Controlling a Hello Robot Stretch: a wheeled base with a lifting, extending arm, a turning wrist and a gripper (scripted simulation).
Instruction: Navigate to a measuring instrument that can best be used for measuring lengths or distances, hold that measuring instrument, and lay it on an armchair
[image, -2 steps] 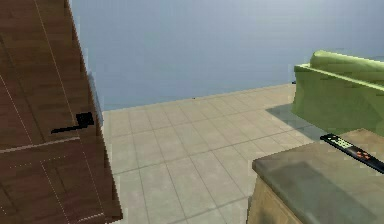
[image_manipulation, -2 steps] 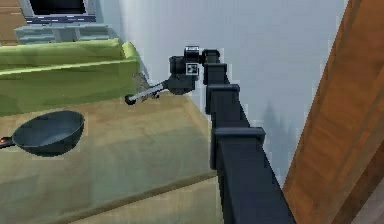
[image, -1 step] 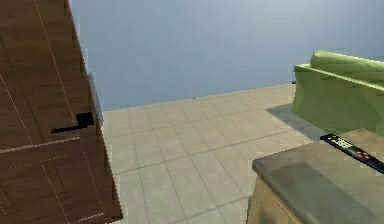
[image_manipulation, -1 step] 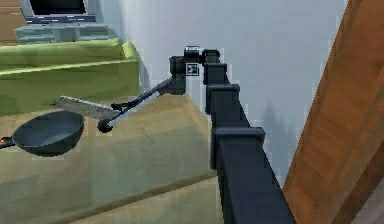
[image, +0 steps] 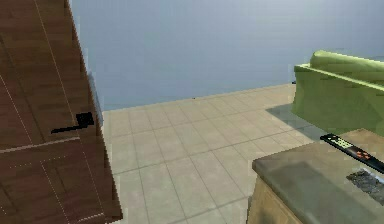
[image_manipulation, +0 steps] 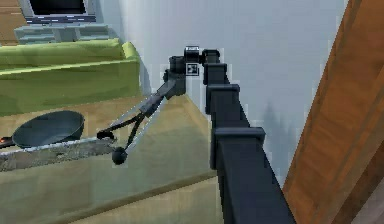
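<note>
My arm (image_manipulation: 232, 140) rises as a dark bar in the arm side view, with white marker squares (image_manipulation: 178, 70) at its far end. From there the gripper (image_manipulation: 112, 144) reaches down and left over a tan tabletop (image_manipulation: 170, 140). A long flat grey strip (image_manipulation: 55, 152) lies on that tabletop, and its near end comes up to the fingers; I cannot tell what it is. The gripper holds the strip by its near end. A green armchair or sofa (image_manipulation: 60, 70) stands beyond the table, and green upholstery (image: 345, 90) also stands at the forward view's right.
A dark round dish (image_manipulation: 48, 127) sits on the table beside the strip. A television (image_manipulation: 55, 8) rests behind the green seat. A wooden door (image: 45, 120) stands at the forward view's left, a table corner (image: 300, 185) with a black remote (image: 352, 150) at bottom right. Tiled floor (image: 190, 150) lies ahead.
</note>
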